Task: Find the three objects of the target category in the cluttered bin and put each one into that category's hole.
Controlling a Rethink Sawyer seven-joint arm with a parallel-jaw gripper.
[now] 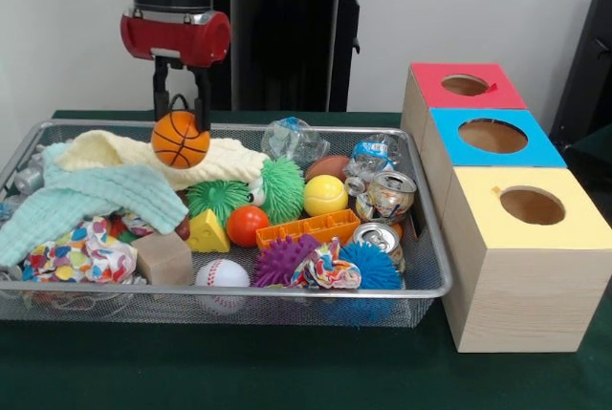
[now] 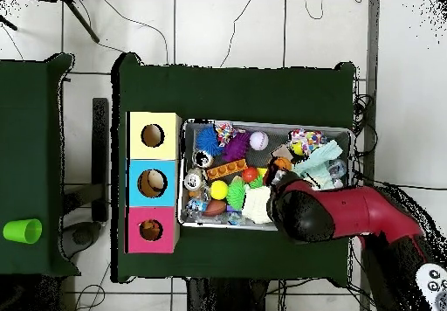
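Note:
The wire mesh bin (image 1: 432,288) lies on the green table, full of clutter; it also shows in the overhead view (image 2: 262,125). My gripper (image 1: 182,116) hangs over the bin's far left part and is shut on a small orange basketball (image 1: 180,140), held just above a cream cloth (image 1: 229,157). The red-topped box with its round hole (image 1: 465,85) stands farthest back in the row of boxes to the right of the bin; the hole also shows in the overhead view (image 2: 151,230). No plush animal toy shows in the bin. In the overhead view the arm (image 2: 301,210) covers the gripper.
Blue-topped box (image 1: 492,135) and yellow-topped box (image 1: 532,205) stand next to the red one. The bin holds a mint cloth (image 1: 86,202), crushed cans (image 1: 387,195), green hairy ball (image 1: 218,198), spiky balls (image 1: 282,259), yellow ball (image 1: 325,195), baseball (image 1: 222,273). A green cup (image 2: 22,231) lies on a side table.

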